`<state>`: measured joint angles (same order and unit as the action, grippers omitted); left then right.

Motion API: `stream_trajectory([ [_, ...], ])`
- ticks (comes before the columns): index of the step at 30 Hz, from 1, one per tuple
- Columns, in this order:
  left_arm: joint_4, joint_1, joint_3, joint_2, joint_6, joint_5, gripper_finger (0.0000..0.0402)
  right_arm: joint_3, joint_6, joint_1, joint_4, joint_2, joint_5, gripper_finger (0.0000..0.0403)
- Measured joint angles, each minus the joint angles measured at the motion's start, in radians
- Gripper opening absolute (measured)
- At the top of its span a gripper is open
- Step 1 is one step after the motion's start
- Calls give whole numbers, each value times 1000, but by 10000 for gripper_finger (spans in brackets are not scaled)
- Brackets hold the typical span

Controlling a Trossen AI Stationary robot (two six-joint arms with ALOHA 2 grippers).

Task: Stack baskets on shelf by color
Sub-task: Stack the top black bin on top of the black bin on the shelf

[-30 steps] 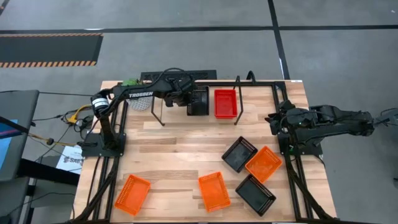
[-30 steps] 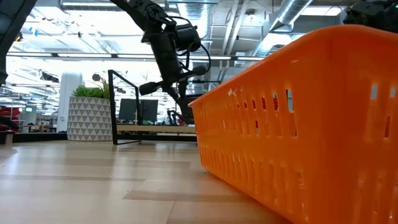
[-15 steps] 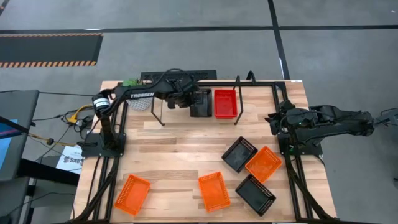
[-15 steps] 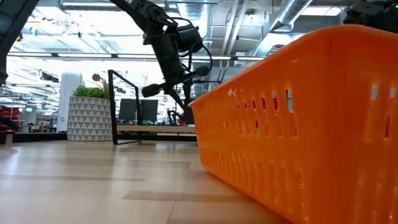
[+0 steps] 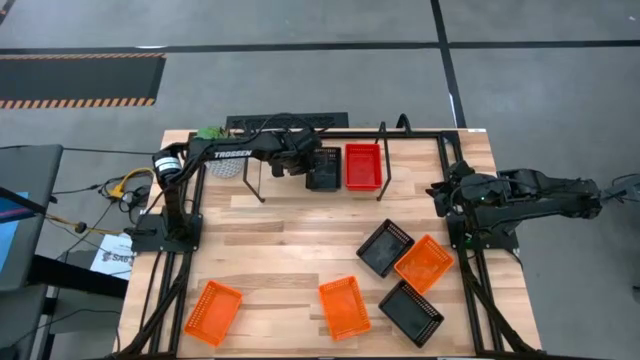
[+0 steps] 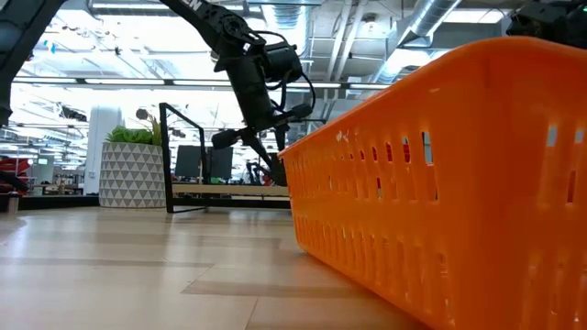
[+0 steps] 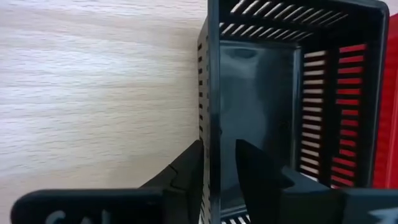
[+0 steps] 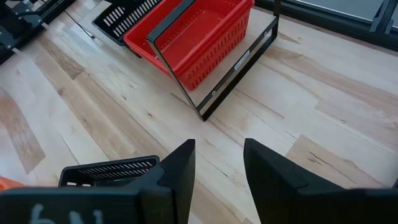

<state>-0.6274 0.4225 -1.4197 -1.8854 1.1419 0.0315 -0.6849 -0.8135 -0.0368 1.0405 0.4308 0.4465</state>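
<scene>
Opening around the near wall of the black basket (image 7: 267,106) on the shelf (image 5: 383,150) beside the red basket (image 5: 362,166), the left gripper (image 7: 219,163) risked dragging it off if withdrawn too soon, while the right gripper (image 8: 219,163) waited open at the table's right edge.

- The place reads as a robotics lab or industrial test hall, not a home.
- A light wooden table (image 5: 300,235) carries black tubular arm frames (image 5: 470,290) and stands on a grey concrete floor (image 5: 300,80).
- Hazard-striped tape (image 5: 80,100) marks that floor.
- The low view shows exposed silver ducts (image 6: 431,27), long ceiling lights (image 6: 110,82) and a deep open hall behind a potted plant (image 6: 133,170).
</scene>
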Motion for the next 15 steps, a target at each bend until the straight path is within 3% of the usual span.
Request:
stream_trajectory([
  [15,55,16,0,3,-19,0,125,0,2,0,0,0,0,159],
])
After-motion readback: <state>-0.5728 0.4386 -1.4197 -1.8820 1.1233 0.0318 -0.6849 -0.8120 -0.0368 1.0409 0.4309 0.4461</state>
